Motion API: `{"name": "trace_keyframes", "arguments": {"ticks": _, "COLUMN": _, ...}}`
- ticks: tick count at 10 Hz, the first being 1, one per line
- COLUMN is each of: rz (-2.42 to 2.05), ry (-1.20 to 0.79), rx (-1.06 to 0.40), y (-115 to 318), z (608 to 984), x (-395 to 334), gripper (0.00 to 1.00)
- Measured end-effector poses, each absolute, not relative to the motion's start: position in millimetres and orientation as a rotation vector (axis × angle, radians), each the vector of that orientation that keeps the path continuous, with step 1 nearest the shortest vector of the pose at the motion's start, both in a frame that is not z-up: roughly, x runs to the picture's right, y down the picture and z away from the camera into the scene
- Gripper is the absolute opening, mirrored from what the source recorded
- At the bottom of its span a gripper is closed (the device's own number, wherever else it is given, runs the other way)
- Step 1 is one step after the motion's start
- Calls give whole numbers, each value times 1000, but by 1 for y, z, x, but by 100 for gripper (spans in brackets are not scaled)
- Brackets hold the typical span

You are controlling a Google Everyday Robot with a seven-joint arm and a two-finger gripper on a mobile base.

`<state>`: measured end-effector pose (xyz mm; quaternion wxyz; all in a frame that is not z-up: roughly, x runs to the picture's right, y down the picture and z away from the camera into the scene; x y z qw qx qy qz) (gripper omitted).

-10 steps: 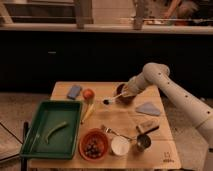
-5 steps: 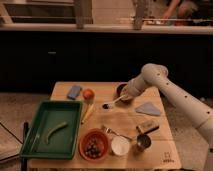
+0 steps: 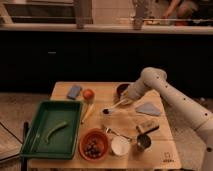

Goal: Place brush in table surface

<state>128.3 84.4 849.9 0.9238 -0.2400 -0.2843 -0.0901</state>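
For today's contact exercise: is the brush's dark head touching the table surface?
Cannot tell. In the camera view, the tool holds the brush tilted, head low over the table surface; no gap shows plainly.

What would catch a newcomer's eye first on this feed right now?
Probably the white arm reaching in from the right, its gripper low over the back middle of the table surface, with the brush slanting from it, dark head down toward the wood. Next, the big green tray on the left edge, and the orange bowl at the front.
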Motion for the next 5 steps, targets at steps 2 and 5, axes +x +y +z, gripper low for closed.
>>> {"name": "trace_keyframes", "arguments": {"ticks": 2, "rz": -187, "ry": -589, "rx": -503, "y": 88, "z": 852, "x": 127, "gripper": 0}}
{"name": "trace_keyframes", "arguments": {"ticks": 5, "rz": -186, "ry": -592, "rx": -516, "y": 95, "z": 852, "x": 134, "gripper": 0}}
